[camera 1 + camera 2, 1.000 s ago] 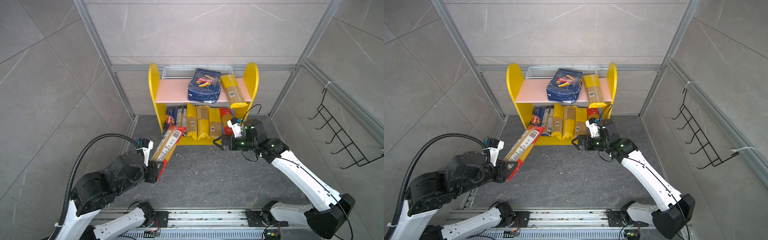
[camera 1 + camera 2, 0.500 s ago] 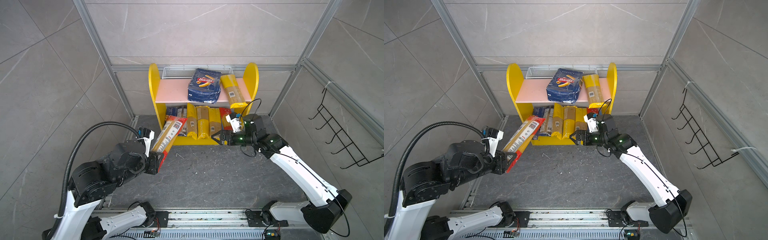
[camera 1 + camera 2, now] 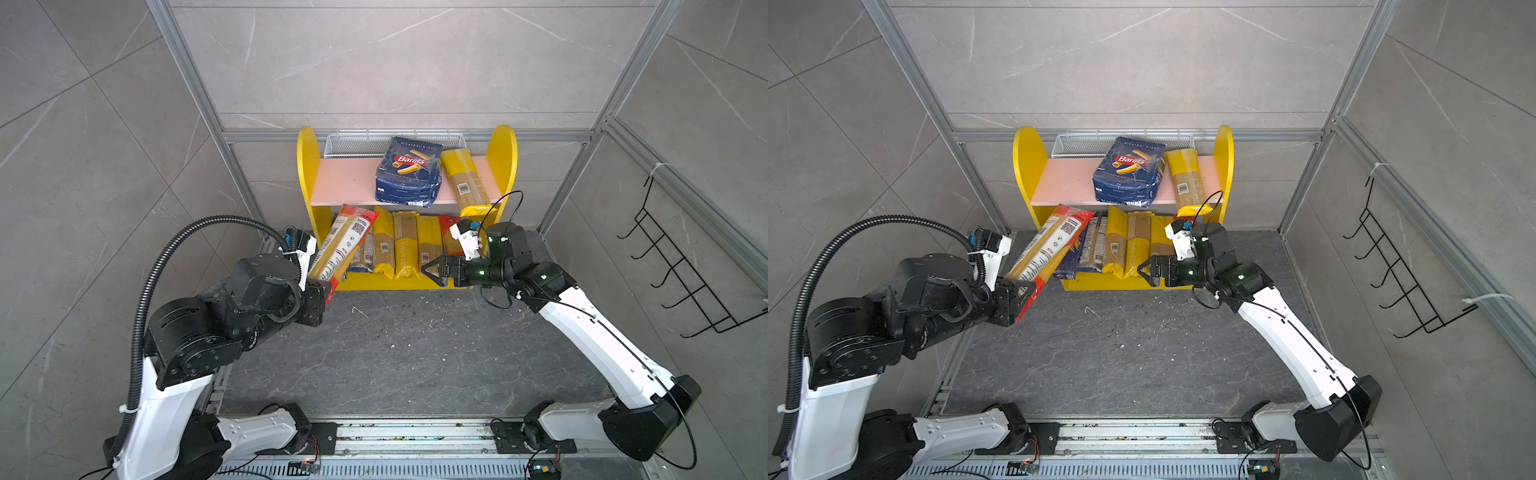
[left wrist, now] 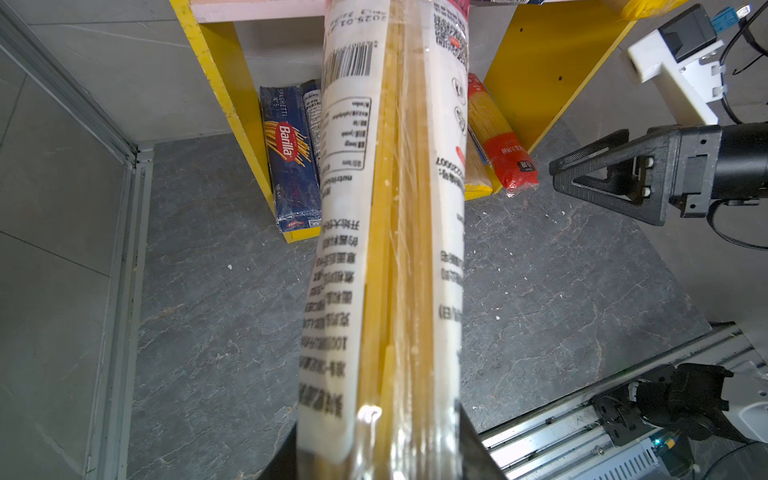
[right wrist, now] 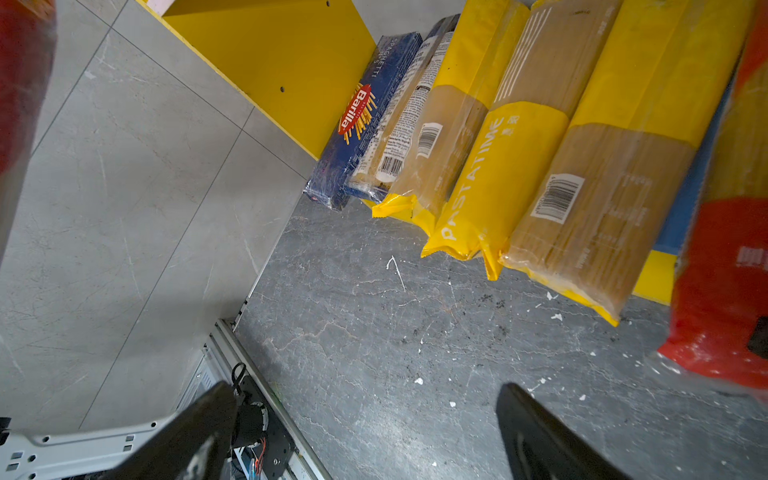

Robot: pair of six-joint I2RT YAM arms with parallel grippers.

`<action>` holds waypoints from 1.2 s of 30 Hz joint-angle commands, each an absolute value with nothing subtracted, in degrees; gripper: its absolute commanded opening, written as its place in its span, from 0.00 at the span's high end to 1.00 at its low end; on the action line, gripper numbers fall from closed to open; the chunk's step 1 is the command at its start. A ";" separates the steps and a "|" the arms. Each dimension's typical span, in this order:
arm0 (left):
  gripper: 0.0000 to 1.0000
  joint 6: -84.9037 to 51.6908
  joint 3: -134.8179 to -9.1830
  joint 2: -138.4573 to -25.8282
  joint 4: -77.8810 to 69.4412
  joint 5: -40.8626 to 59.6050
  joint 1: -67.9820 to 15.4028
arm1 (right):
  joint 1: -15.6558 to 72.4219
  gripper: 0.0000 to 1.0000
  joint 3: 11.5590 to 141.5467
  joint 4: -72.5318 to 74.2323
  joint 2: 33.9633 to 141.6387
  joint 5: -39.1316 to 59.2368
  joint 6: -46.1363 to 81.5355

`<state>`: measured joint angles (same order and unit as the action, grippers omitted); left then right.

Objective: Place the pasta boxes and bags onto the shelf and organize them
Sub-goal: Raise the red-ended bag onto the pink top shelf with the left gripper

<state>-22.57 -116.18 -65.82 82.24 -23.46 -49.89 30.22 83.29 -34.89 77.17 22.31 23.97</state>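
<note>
The long clear spaghetti bag with white label and red ends point(image 3: 341, 245) slants left of centre in both top views. Its upper end is near the lower tier's mouth of the yellow-sided two-tier shelf point(image 3: 306, 166). Its lower end is clamped in the left pincer point(image 3: 323, 292), which hides most of that red tip. The bag covers much of the dark-blue narrow Barilla spaghetti box point(image 4: 291, 153), which is plain only in the two wrist views. Right of centre, the right pincer point(image 3: 433, 272) stands apart and empty, and its arm partly masks the red packet at the lower tier's right end.

Lab cell: aluminium frame point(image 3: 266, 136), arm rail point(image 3: 415, 434).
</note>
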 commanded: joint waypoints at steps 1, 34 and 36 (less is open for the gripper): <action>1.00 -18.38 -121.91 -66.65 74.16 -29.91 -50.01 | 30.52 0.00 85.58 -35.99 77.26 22.76 22.16; 1.00 -13.97 -147.38 -94.31 68.44 0.43 -17.06 | 29.41 0.00 83.77 -38.59 74.66 19.54 17.05; 1.00 -13.97 -149.57 -96.52 68.49 0.89 -16.69 | 29.18 0.00 83.76 -38.40 74.88 19.83 17.14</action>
<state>-14.94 -144.38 -96.38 80.29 -1.08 -17.50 29.58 83.99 -37.52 75.53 20.25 18.33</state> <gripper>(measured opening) 0.314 0.994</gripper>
